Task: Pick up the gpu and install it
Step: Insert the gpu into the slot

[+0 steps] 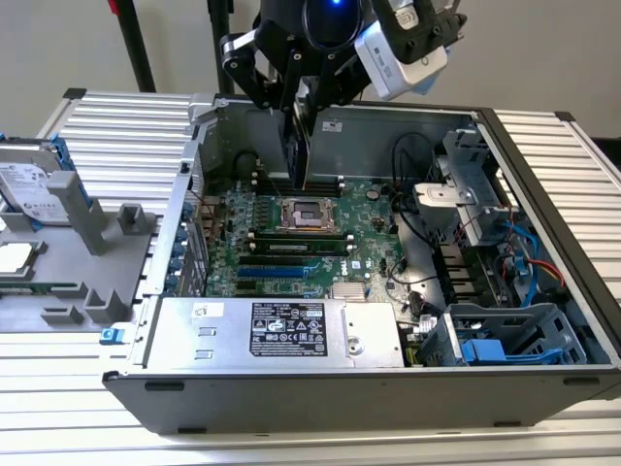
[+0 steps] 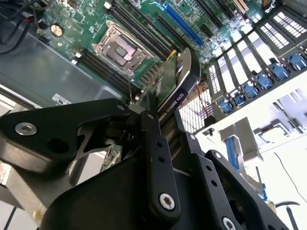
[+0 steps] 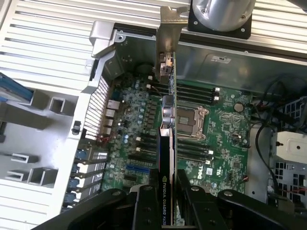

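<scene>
My gripper [image 1: 301, 115] hangs over the open computer case, shut on the gpu [image 1: 299, 153]. The card is a slim green board with a black cooler shroud, held on edge. In the first wrist view the gpu [image 3: 167, 143] runs edge-on away from the fingers [image 3: 144, 203], and its silver end bracket [image 3: 169, 28] reaches towards the case's rear wall. In the second wrist view the gpu [image 2: 180, 79] sticks out past the gripper [image 2: 165, 120]. It hovers above the motherboard [image 1: 369, 209], close to the square CPU socket [image 1: 309, 214], and clear of the expansion slots [image 1: 277, 264].
A silver power supply [image 1: 281, 330] fills the case's near side. Drive cages and cables [image 1: 485, 340] crowd the exterior view's right. Memory sticks [image 3: 194, 91] flank the socket. A grey fixture [image 1: 87, 252] with a hard drive [image 1: 29, 184] lies at the exterior view's left.
</scene>
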{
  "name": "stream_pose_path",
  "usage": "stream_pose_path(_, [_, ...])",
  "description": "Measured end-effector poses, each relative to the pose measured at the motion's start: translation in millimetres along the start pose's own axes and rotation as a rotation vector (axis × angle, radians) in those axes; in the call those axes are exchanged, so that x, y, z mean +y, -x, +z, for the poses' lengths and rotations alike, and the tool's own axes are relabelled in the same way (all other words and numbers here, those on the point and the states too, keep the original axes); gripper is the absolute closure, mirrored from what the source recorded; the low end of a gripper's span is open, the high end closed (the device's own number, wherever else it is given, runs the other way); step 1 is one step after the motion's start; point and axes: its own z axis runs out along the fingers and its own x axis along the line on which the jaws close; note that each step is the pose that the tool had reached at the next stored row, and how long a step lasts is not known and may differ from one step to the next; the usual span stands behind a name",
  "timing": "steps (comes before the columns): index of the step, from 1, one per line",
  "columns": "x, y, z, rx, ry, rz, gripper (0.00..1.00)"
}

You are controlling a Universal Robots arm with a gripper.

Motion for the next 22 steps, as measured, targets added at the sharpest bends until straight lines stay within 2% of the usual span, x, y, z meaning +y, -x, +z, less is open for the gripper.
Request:
stream_pose_path(12, [0.0, 0.0, 0.0, 0.011, 0.0, -0.039, 1.0])
stream_pose_path(22, [0.0, 0.0, 0.0, 0.017, 0.0, -0.061, 1.0])
